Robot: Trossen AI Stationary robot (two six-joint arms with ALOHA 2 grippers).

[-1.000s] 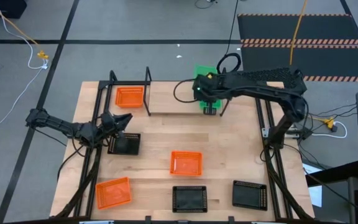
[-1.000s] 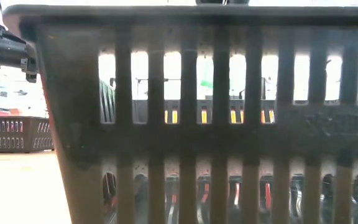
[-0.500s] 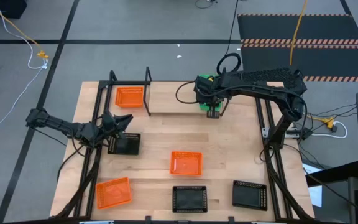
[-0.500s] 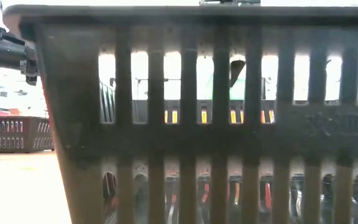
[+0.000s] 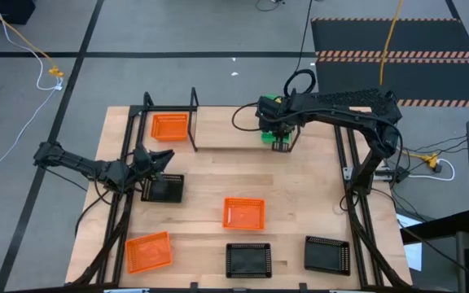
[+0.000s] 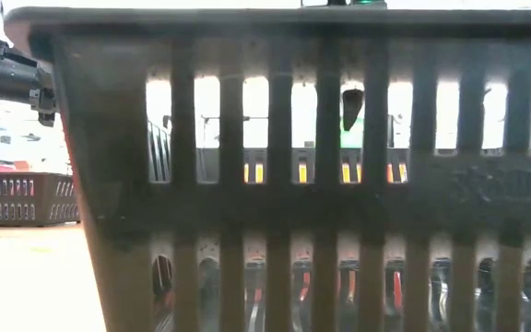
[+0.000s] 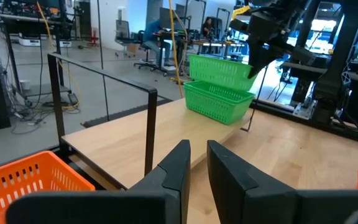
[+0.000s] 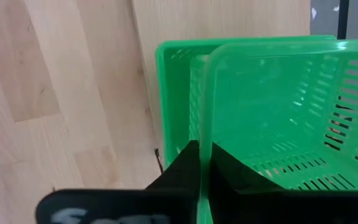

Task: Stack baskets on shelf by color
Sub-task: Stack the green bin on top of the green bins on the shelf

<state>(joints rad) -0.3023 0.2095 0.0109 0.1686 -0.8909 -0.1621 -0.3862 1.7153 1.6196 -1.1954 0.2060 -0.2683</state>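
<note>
My right gripper is at the shelf's right end, shut on a green basket. That basket sits just over another green basket standing on the shelf board. An orange basket stands on the table, left of the shelf. My left gripper hovers at the table's left, above a black basket. It is empty, with a narrow gap between its fingers. Two more orange baskets and three black ones lie on the table. My right gripper holds the upper green basket by its wall on the table's near side. One finger is inside the basket and one outside, and both point down from above. The basket is slightly tilted over the lower green basket's rim. I cannot tell whether it rests on it.
The shelf's thin black tube uprights stand beside the orange basket, and the middle of the board is bare. A black basket's slotted wall stands right before the low camera and blocks most of that view.
My right gripper has carried the green basket from beyond the shelf's far edge toward the table's near edge and down. The basket now sits over the green basket on the shelf. The gripper has stayed shut on it.
</note>
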